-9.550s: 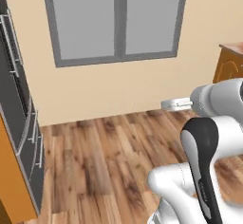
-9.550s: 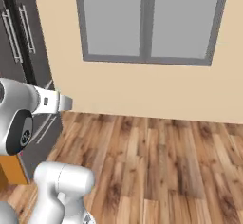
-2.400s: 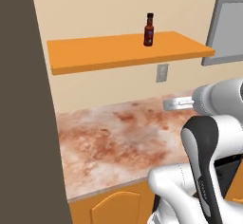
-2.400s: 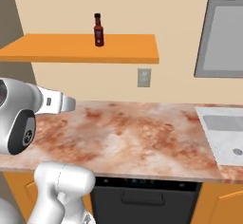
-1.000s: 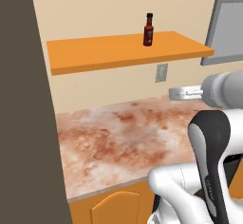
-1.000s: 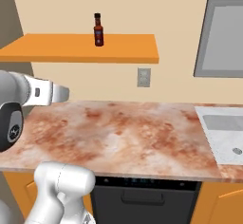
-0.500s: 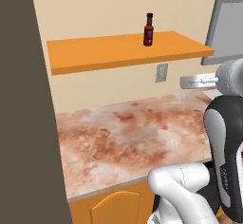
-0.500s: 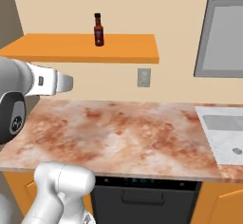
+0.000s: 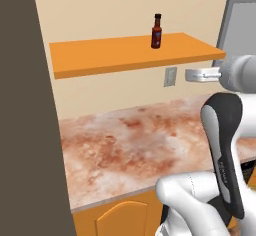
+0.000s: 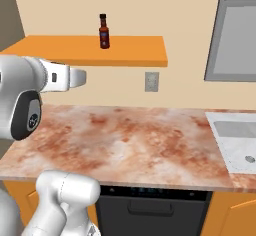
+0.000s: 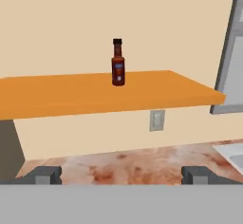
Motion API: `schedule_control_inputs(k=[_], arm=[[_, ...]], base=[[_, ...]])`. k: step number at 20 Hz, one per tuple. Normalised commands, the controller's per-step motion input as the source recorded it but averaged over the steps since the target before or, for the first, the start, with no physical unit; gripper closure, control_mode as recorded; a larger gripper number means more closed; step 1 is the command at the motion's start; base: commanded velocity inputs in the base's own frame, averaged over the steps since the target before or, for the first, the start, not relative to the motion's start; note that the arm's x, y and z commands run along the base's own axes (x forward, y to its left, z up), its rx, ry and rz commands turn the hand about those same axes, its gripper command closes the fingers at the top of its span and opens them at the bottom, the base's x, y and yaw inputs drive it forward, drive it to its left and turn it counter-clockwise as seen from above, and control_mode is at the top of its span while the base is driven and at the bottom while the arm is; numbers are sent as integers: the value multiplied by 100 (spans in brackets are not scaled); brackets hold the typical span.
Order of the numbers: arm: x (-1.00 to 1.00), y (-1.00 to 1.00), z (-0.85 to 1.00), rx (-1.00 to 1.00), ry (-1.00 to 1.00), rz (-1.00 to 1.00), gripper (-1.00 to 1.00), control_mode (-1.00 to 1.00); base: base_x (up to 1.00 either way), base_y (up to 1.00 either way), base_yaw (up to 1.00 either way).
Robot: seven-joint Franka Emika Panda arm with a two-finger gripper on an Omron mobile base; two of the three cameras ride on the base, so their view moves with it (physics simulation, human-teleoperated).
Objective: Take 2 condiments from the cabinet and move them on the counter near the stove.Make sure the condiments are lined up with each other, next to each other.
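One of the condiments, a dark-red sauce bottle with a black cap, stands upright on the cabinet, a flat open orange shelf. My gripper hangs in the air above the mottled counter, a little below shelf height and well short of the bottle. Its fingers stand wide open with nothing between them. The stove is out of view.
A wall outlet sits under the shelf. A sink is set into the counter at the right, below a grey-framed window. A tall dark panel bounds the left. A black appliance front is under the counter.
Since the oldest frames the base drove from a window wall to this counter. In the last second the hand rose a little toward shelf height, still open.
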Motion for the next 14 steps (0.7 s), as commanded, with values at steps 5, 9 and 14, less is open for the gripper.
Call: schedule_control_inputs(k=[5,9,14], arm=[[54,0,16,0,-1,-13,-100,-100],[46,0,22,0,0,-6,-100,-100],[45,0,8,0,0,0,-100,-100]], base=[[0,0,0],[0,0,0],[0,0,0]])
